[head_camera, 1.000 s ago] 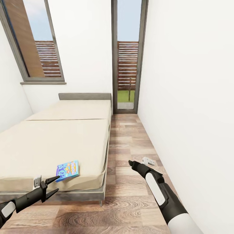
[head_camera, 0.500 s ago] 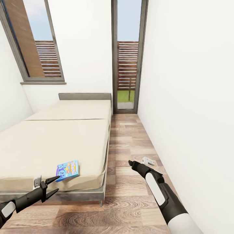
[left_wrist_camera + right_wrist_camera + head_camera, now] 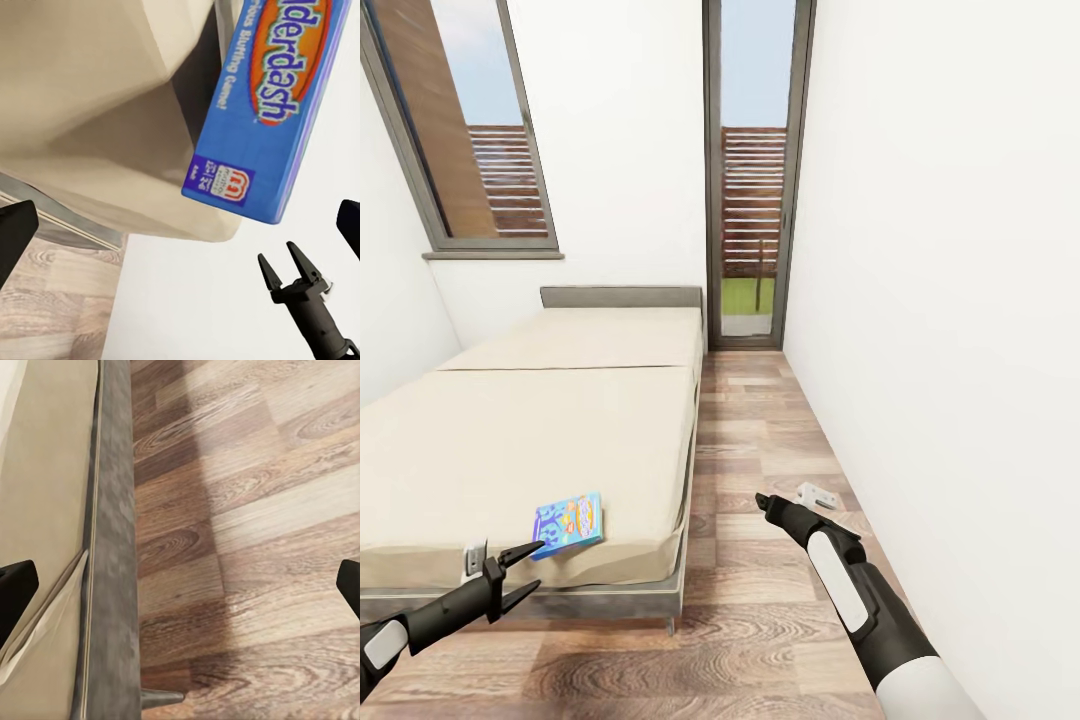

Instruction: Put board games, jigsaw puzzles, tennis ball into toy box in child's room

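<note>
A blue board game box (image 3: 568, 523) lies flat on the beige bed (image 3: 510, 440), near its front right corner. My left gripper (image 3: 532, 568) hovers open just in front of and below the box, at the bed's front edge. In the left wrist view the box (image 3: 270, 97) reads "Balderdash" and sticks out past the mattress, with the dark fingertips (image 3: 15, 232) spread wide at the frame's sides. My right gripper (image 3: 763, 502) hangs open over the wooden floor to the right of the bed, holding nothing; its fingertips (image 3: 15, 585) stand far apart in the right wrist view.
The grey bed frame (image 3: 112, 547) runs along a narrow strip of wooden floor (image 3: 760, 440) between the bed and the white right wall. A small white-grey item (image 3: 818, 494) is part of my right arm, at its wrist. A glass door (image 3: 752, 180) stands at the far end.
</note>
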### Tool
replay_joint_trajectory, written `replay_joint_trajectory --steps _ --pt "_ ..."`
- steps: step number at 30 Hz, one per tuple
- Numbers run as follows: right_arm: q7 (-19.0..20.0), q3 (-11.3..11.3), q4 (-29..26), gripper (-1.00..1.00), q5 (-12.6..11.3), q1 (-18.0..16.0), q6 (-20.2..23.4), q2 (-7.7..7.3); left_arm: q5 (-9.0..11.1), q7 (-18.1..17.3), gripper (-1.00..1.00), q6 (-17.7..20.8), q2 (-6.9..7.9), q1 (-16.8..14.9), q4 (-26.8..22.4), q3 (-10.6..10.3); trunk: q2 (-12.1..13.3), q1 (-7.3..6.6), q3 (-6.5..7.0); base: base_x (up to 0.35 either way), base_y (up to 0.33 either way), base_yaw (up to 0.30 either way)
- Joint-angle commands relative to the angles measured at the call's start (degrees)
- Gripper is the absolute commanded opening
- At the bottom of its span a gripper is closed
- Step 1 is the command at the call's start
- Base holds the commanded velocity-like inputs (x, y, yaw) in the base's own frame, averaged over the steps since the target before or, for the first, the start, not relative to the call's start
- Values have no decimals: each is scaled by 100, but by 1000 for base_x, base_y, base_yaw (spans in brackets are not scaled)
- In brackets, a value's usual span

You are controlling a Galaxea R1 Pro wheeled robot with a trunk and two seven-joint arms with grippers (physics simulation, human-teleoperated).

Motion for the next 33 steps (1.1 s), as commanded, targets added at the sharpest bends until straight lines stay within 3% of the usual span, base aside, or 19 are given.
replay_joint_trajectory --steps 1,23,28,33 --pt "-56 10 -9 100 -60 -3 10 -3 59 -5 100 46 3 -2 2 -39 -3 -1 -6 0 0 0" --pt "-56 10 -9 100 -60 -3 10 -1 68 -8 100 40 5 -2 2 -41 38 -23 12 0 0 0" --pt "-56 10 -9 100 -60 -3 10 0 68 -8 100 39 3 -2 2 -41 238 -133 102 0 0 0" --pt "-56 10 -9 100 -60 -3 10 0 68 -8 100 39 2 -2 2 -41 238 -133 102 0 0 0"
